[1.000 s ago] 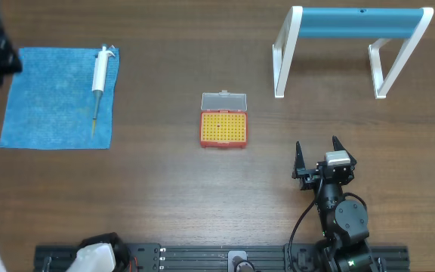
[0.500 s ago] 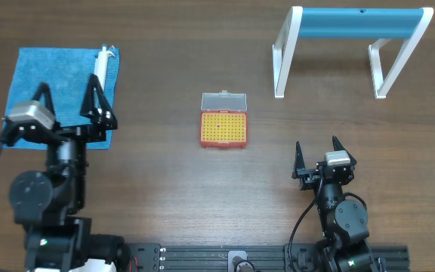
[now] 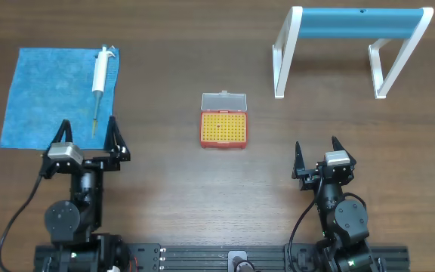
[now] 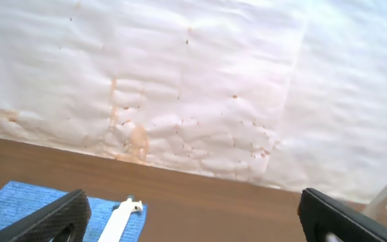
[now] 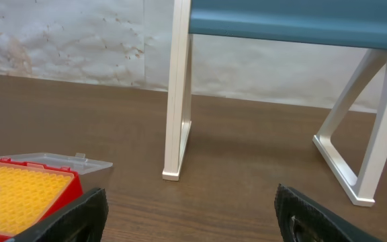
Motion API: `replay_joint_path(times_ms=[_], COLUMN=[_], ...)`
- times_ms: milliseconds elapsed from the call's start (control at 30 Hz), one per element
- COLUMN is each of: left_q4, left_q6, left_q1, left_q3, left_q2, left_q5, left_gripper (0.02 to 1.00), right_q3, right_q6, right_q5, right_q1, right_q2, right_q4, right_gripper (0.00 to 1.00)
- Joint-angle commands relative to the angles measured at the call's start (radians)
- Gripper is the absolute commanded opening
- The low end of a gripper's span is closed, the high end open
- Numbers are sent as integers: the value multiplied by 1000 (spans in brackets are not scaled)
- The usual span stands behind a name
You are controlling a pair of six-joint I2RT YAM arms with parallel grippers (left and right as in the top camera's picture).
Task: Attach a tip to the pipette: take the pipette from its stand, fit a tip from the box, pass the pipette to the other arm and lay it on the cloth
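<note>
Item: pipette (image 3: 99, 75), tip (image 3: 94, 121) fitted, lying on cloth (image 3: 44, 98). I judge it light, rigid, slim tip fragile; grip the white body. My left hand (image 3: 89, 125) and right hand (image 3: 316, 143): both spread wide, empty.

cloth (image 3: 47, 98): blue
pipette (image 3: 99, 75): white, yellow tip
tip box (image 3: 223, 130): red, yellow grid
stand (image 3: 357, 23): blue, white legs
my left gripper (image 3: 88, 121): black
</note>
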Motion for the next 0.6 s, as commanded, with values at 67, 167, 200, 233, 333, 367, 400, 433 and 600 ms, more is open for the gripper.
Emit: replay_joint_path(times_ms=[67, 167, 200, 233, 333, 367, 400, 433, 600], left_q4=[-6, -103, -124, -145, -237, -276, -308, -326, -325], left_q6=[106, 103, 108, 116, 126, 126, 131, 143, 233], left_q1=[6, 3, 2, 3, -5, -11, -23, -33, -49], left_q3=[-124, -138, -138, -138, -138, -138, -138, -138, -138], left_q2=[-147, -223, -223, -223, -223, -223, -223, -223, -223], left_q5=[33, 33, 33, 34, 34, 34, 34, 34, 37], left_gripper=[998, 998, 998, 998, 998, 998, 998, 998, 998], right_q3=[-4, -4, -4, -4, -4, -4, -4, -4, -4], right_q6=[12, 12, 12, 12, 12, 12, 12, 12, 12], right_q5=[-1, -1, -1, -1, -1, -1, -1, -1, -1], right_q1=[2, 2, 2, 2, 2, 2, 2, 2, 2], right_q2=[-2, -2, -2, -2, -2, -2, -2, -2, -2], right_q4=[-4, -4, -4, -4, -4, -4, -4, -4, -4], right_gripper=[822, 822, 822, 822, 822, 822, 822, 822, 822])
